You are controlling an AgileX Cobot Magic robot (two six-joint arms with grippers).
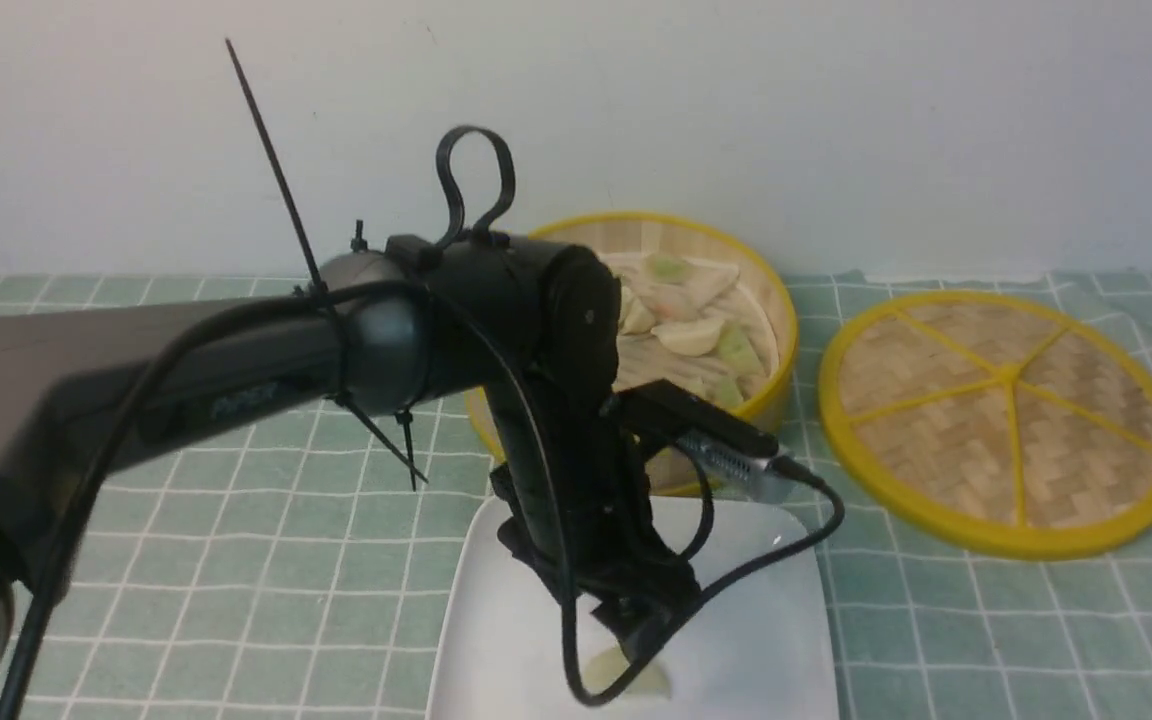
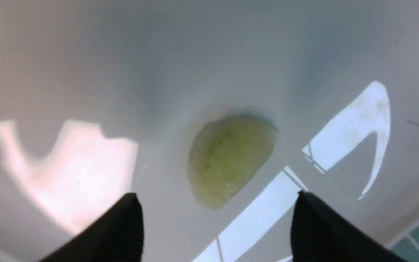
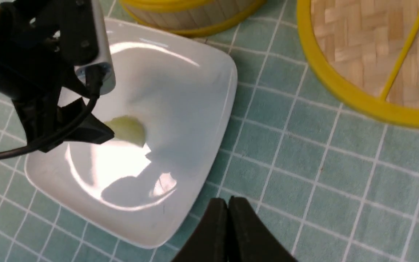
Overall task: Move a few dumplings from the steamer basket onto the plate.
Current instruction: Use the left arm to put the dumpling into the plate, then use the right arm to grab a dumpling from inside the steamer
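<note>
One pale green dumpling [image 2: 231, 156] lies on the white square plate [image 2: 195, 54], free of both black fingers. My left gripper [image 2: 216, 196] hangs just above it, open, with its fingertips wide apart on either side of the dumpling. In the front view the left arm covers much of the plate [image 1: 756, 620], and the dumpling [image 1: 626, 672] peeks out under the gripper [image 1: 636, 640]. Several more dumplings [image 1: 691, 330] sit in the steamer basket [image 1: 786, 310] behind the plate. My right gripper [image 3: 228, 200] is shut and empty, over the cloth beside the plate's corner [image 3: 180, 91].
The flat woven lid [image 1: 1006, 420] with yellow spokes lies right of the basket on the green checked cloth [image 1: 286, 560]. A pale wall stands behind. The left wrist camera and its cable [image 1: 736, 455] hang between basket and plate.
</note>
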